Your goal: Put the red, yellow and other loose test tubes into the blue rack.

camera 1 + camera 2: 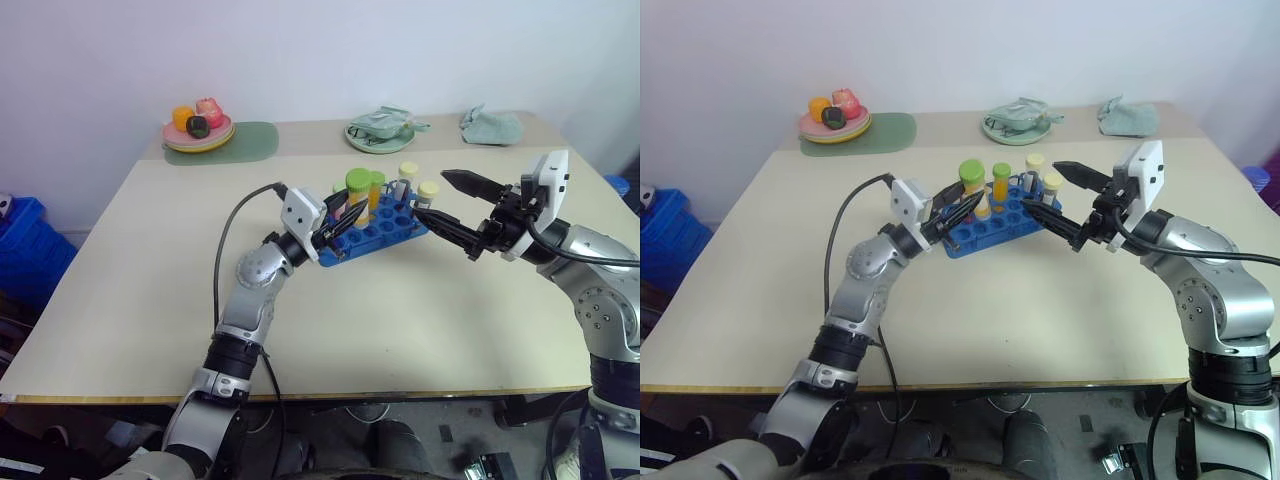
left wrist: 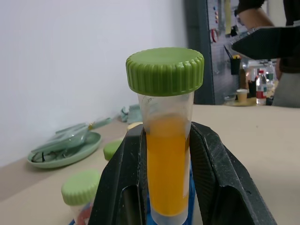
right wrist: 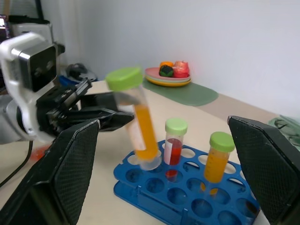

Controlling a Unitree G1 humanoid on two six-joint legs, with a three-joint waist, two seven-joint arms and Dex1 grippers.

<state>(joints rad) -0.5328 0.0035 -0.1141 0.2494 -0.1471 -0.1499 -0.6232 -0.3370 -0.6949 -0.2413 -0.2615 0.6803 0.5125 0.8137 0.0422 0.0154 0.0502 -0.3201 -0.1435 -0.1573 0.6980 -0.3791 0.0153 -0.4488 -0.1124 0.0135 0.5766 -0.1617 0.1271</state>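
The left gripper (image 3: 101,117) is clamping its two black fingers (image 2: 213,178) on the yellow-orange tube (image 2: 166,140), pressing on either side of the liquid column while the ribbed green cap is standing clear above them. In the right wrist view the tube is tilting, its rounded bottom hanging just over a hole at the left end of the blue rack (image 3: 187,197). Faint graduation marks are showing on the clear wall below the cap, too small to read.

The right gripper (image 1: 450,205) is hovering with its fingers spread wide and holding nothing, pointing toward the rack from the right, near its end.

The rack is sitting on the beige table (image 1: 150,300), around the middle. Standing upright in its holes are the red tube (image 3: 173,145) with a green cap and another orange tube (image 3: 218,159) with a green cap; two cream-capped tubes (image 1: 418,185) are standing at the rack's far end.

Toward the table's back edge, a plate of toy food (image 1: 198,130) is resting on a green mat (image 1: 250,142), with a pale green dish (image 1: 380,128) and a crumpled cloth (image 1: 490,125) lying further right.
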